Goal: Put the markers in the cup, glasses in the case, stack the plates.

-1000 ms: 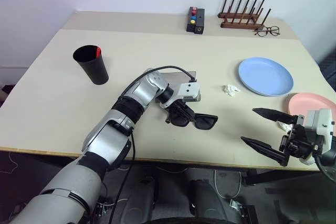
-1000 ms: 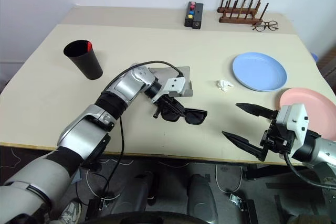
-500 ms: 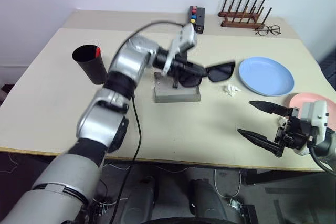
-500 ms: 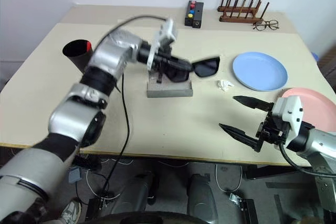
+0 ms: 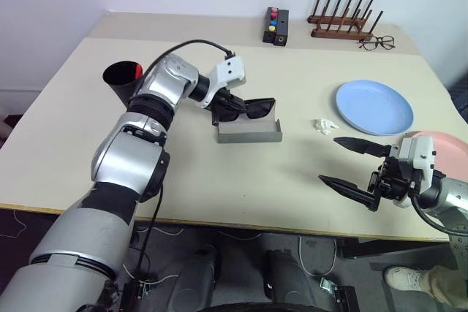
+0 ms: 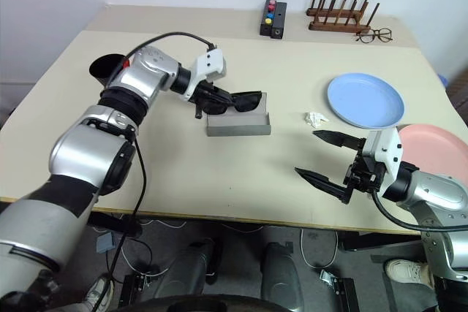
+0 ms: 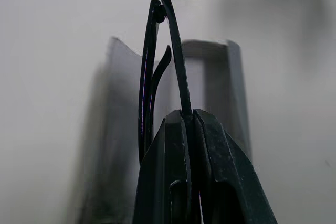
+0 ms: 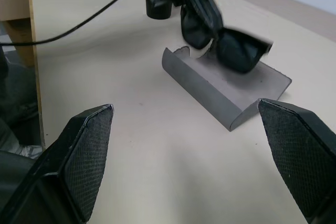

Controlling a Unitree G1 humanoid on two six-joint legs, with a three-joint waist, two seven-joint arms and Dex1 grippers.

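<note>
Since the earlier frames, the left gripper (image 5: 228, 109) has carried the sunglasses (image 5: 252, 108) up off the near part of the bench (image 5: 73, 137) and across to the grey case (image 5: 248, 131), where they now hang just above its open trough. Left jaws: clenched on the middle of the sunglasses' folded frame, as the left wrist view confirms. The sunglasses' long axis runs roughly parallel to that of the case, which lies crosswise before the robot; one end points towards the robot's right. Judged from this alignment, the coming move is a short lowering into the trough, followed by release; a slight tilt of the frame could catch the case wall.

Right gripper (image 5: 350, 164): jaws spread wide and holding nothing, hovering near the bench's front edge, well apart from the case. The left arm is therefore the nearer one.

Other items: black cup (image 5: 124, 82) at far left, with a red marker tip (image 5: 137, 71) showing inside; light blue plate (image 5: 374, 107) and pink plate (image 5: 439, 140) at right, not yet stacked; crumpled white scrap (image 5: 321, 126) between case and blue plate.
</note>
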